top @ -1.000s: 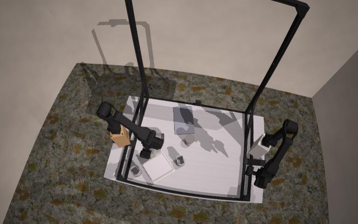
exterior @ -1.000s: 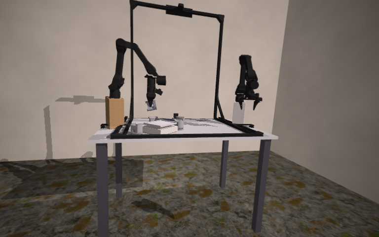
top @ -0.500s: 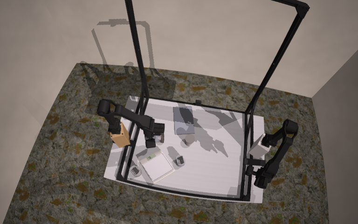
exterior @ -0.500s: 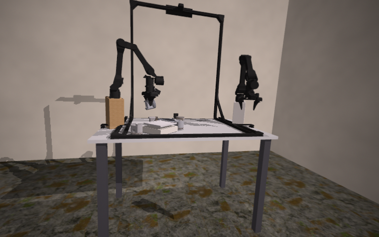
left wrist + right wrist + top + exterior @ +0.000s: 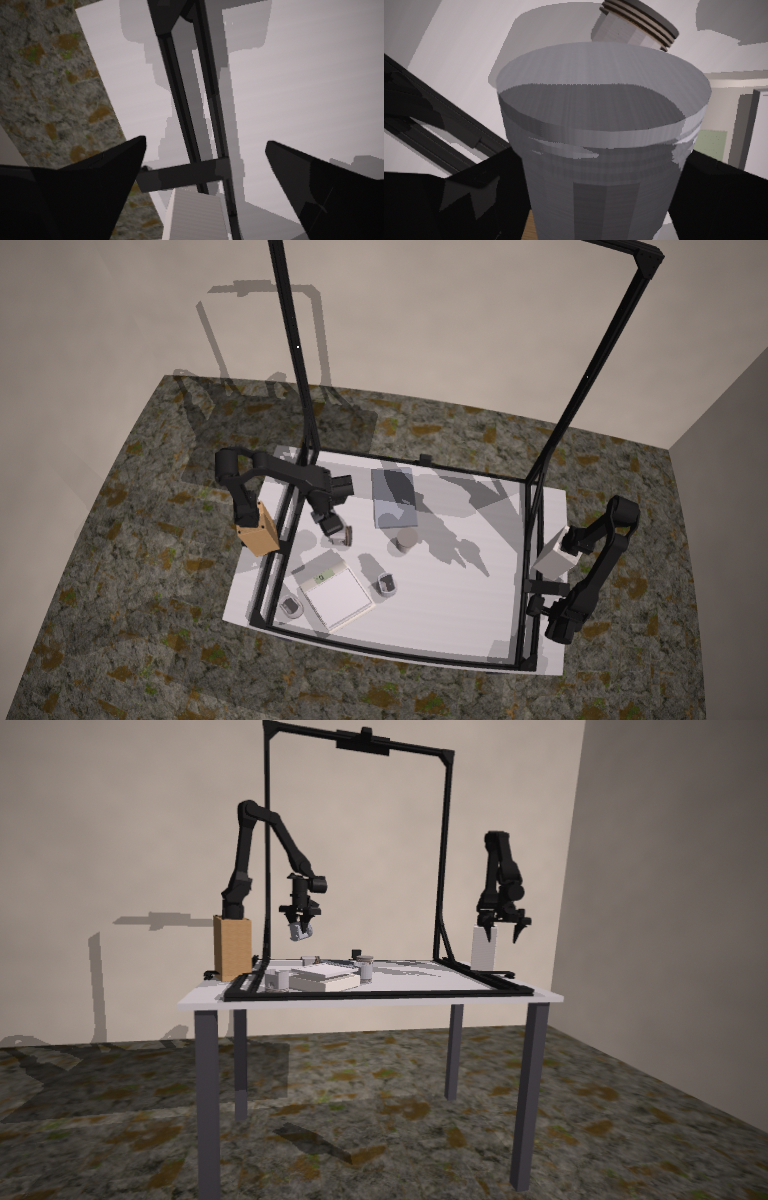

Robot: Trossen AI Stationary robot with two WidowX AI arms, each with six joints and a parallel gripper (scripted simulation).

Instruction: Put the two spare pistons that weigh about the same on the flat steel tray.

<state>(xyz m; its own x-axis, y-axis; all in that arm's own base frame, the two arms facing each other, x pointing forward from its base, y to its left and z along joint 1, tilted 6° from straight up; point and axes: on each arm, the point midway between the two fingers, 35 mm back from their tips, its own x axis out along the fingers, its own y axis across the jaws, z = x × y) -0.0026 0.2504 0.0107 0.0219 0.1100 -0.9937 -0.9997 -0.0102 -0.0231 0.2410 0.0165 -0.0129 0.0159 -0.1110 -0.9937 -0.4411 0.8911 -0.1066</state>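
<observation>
In exterior view, right pincer [image 5: 330, 524] [image 5: 300, 927] [image 5: 602, 154] grips a piston [image 5: 295, 932] [image 5: 604, 107], obscured overhead.

Looks like a robotics lab or test cell, exact type can't be told. Two black robot arms [image 5: 595, 573] [image 5: 244, 850] on block pedestals at a white bench [image 5: 453, 602] [image 5: 419, 977], black gantry frame [image 5: 289, 324] [image 5: 445, 844] above. Digital scale [image 5: 335, 597] [image 5: 323, 981] on top. Plain beige walls [image 5: 453, 324] [image 5: 351, 833], mottled stone-look floor [image 5: 186, 670] [image 5: 396, 1150].

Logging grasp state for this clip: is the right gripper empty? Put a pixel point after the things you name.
No, the right wrist view shows a gray piston [image 5: 604, 165] between the fingers of the right gripper [image 5: 300, 930].
</observation>
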